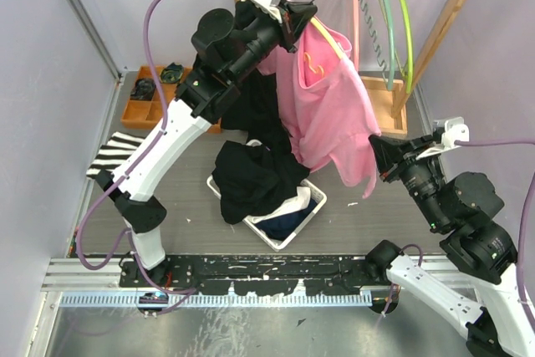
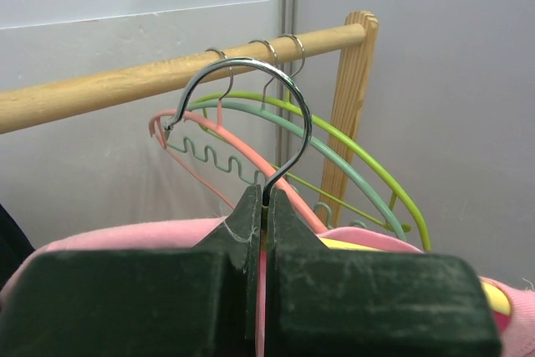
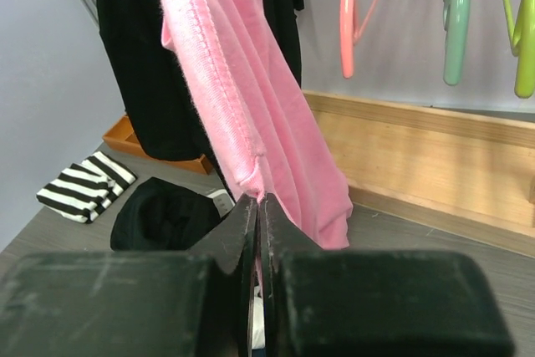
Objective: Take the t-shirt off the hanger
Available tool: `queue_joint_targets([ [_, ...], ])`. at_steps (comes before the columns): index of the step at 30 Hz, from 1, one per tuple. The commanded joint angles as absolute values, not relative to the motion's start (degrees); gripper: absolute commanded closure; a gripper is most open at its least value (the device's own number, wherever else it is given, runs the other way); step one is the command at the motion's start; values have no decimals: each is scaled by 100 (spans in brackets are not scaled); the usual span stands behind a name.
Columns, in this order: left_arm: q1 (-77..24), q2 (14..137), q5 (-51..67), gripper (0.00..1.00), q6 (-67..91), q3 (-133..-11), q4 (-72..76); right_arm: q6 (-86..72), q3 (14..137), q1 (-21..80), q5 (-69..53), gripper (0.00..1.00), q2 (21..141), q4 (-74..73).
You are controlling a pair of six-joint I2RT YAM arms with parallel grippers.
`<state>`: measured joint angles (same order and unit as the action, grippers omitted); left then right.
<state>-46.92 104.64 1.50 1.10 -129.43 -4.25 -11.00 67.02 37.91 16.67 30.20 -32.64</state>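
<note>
The white-and-black left arm (image 1: pixel 180 135) stretches high and forward, its black two-finger left hand (image 2: pixel 263 200) raised at the top, jaws pressed together. The matching right arm (image 1: pixel 472 232) bends low and inward, and its right hand (image 3: pixel 257 202) is level, jaws pinched tight too.

Nothing legible in any of the three views, folks. The pink fabric t-shirt (image 1: pixel 330 114) shows plain cloth with no print, and the white plastic bin (image 1: pixel 301 223) shows no lettering I can read.

The left gripper (image 2: pixel 265 202) holds a yellow metal-hooked hanger (image 2: pixel 242 61); a pink fabric t-shirt (image 1: pixel 330 114) hangs beneath, reaching the right gripper (image 3: pixel 257 200).
</note>
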Motion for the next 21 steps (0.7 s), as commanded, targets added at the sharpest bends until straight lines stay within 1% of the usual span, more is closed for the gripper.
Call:
queue_joint_targets([
  [1, -4638, 10420, 4, 100, 95, -13397, -121, -1257, 6549, 3805, 1828, 94, 2893, -3323],
  [11, -4594, 10547, -202, 100, 255, -13948, -343, -1802, 5745, 3804, 2178, 97, 2481, -3769],
  [17, -4583, 10518, -246, 100, 324, -14042, -372, -2103, 5480, 3802, 2234, 98, 2692, -4073],
  [21, -4583, 10485, -231, 100, 333, -14043, -423, -2174, 5289, 3802, 2137, 99, 2660, -4017],
])
